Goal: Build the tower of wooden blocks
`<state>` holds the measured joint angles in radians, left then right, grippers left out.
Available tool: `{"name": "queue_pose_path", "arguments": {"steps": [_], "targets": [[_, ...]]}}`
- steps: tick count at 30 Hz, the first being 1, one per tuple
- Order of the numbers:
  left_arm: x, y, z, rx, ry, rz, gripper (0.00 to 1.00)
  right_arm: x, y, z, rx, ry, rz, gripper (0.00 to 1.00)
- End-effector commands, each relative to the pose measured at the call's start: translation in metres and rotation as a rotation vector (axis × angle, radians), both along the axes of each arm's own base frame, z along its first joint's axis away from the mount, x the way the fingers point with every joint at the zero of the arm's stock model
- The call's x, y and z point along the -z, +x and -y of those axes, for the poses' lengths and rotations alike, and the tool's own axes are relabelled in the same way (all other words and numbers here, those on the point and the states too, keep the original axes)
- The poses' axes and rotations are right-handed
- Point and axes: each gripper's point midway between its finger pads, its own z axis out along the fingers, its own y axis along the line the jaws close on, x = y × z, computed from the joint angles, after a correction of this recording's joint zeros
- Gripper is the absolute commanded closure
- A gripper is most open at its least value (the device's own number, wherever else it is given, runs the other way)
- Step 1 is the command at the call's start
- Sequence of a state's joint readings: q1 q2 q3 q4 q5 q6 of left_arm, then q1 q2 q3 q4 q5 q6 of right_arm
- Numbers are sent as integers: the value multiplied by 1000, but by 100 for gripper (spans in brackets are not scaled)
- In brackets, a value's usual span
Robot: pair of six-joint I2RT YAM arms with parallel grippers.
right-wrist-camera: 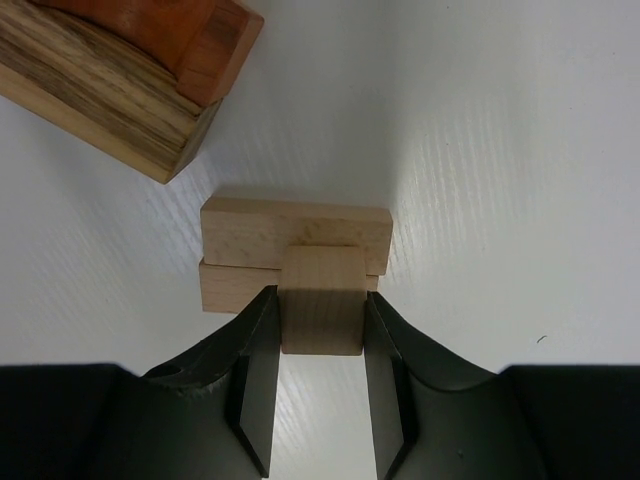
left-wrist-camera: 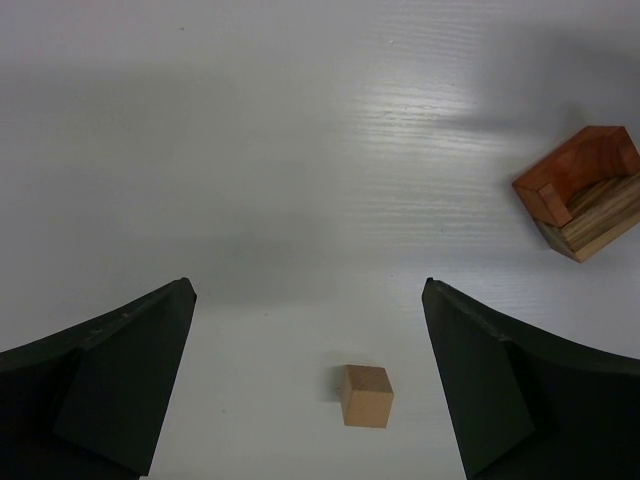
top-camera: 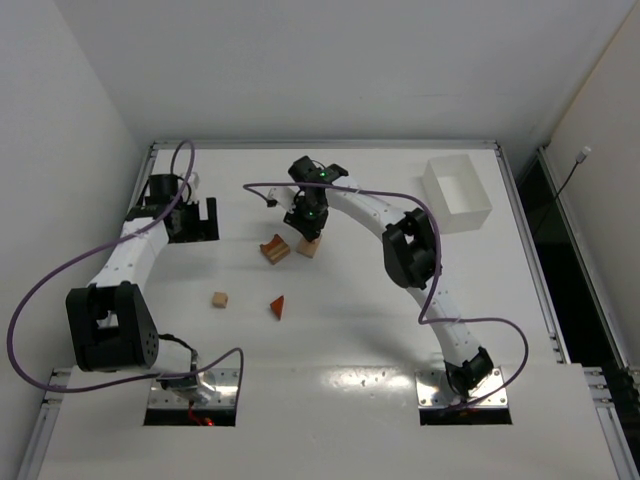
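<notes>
Overhead and wrist views of a two-arm rig at a white desk (top-camera: pixel 380 330). The right pincer (right-wrist-camera: pixel 320 302) pinches a pale cube (right-wrist-camera: pixel 322 285), one dark finger flat against each side face. Directly under it lies the wood block tower (right-wrist-camera: pixel 295 232), here only two pale bars (right-wrist-camera: pixel 300 228) lying side by side on the desk. The cube sits over the middle of the bars; whether it rests on the bars or hangs just above them cannot be told from this angle.

Just beside the bars, on their left in the overhead view, a reddish-brown arch (right-wrist-camera: pixel 190 30) sits on a striped block (right-wrist-camera: pixel 100 80); this pair appears close to the bars but apart from them. Both groups lie toward the far middle of the desk.

The left pincer (left-wrist-camera: pixel 308 290) is spread wide and holds nothing; it hangs over bare desk at the far left. A loose cube (left-wrist-camera: pixel 365 395) lies on the desk between its fingers in the wrist view; the arch and striped block show at that view's right edge.

Nearer the arm bases, a reddish-brown wedge (top-camera: pixel 278 306) lies just to the right of the loose cube; a white bin (top-camera: pixel 457 192) stands at the far right corner, well apart from the blocks.
</notes>
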<state>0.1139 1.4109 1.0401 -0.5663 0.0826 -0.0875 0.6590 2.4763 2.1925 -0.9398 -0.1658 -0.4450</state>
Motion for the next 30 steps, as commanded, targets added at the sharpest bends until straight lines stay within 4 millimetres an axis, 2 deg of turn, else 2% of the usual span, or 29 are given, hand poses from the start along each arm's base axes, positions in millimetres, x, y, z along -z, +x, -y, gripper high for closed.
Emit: {"name": "queue_pose_path", "arguments": {"steps": [1,3,4,5,6,9,10,15,16,17,18,19,20,21,22,23,24,25,26,28,29,30], "targets": [[2,3,-4,-16,-12,10,3,-13,11,-11,0,39,50,74],[2,3,-4,-16,-12,10,3,-10,12,-9,3,31,54,65],[2,3,-4,-16,-12,10,3,-15,12,-10,3,37,61,61],[2,3,-4,-16,-12,10,3,-16,12,-10,3,40,66,53],[2,3,-4,-9,-7,10,3,-12,10,-8,3,34,58,51],[2,3,-4,-9,-7,10,3,-23,13,-10,3,51,80,45],[2,3,-4,-9,-7,10,3,-20,11,-9,3,45,72,43],[2,-2,-4,9,6,12,3,-69,11,-16,22,127,119,40],[1,-7,-4,18,14,12,3,-98,9,-15,41,163,148,40],[1,-12,-6,11,23,6,3,-114,10,-14,65,183,179,39],[0,-15,-5,11,24,11,3,-134,16,-8,105,182,237,37],[9,-27,-6,2,32,-18,3,-145,13,-2,135,186,248,37],[4,-36,-5,2,34,-3,3,-185,12,2,155,238,317,36],[3,-41,-5,2,35,4,3,-202,18,18,214,231,375,36],[4,-50,-2,8,25,-5,4,-208,25,36,298,209,427,35],[0,-53,-2,16,33,13,6,-221,24,45,322,206,467,32],[-6,-53,0,22,53,35,8,-250,20,61,375,236,522,31],[-15,-53,1,23,66,68,10,-244,18,76,420,213,529,28],[-19,-51,-1,17,75,78,12,-250,15,85,454,210,554,27],[-13,-55,8,46,43,12,15,-252,2,106,481,184,567,25],[-19,-51,10,56,29,-2,17,-250,-1,110,487,177,573,25],[-15,-51,10,45,15,-47,19,-233,-6,123,492,131,553,25]]}}
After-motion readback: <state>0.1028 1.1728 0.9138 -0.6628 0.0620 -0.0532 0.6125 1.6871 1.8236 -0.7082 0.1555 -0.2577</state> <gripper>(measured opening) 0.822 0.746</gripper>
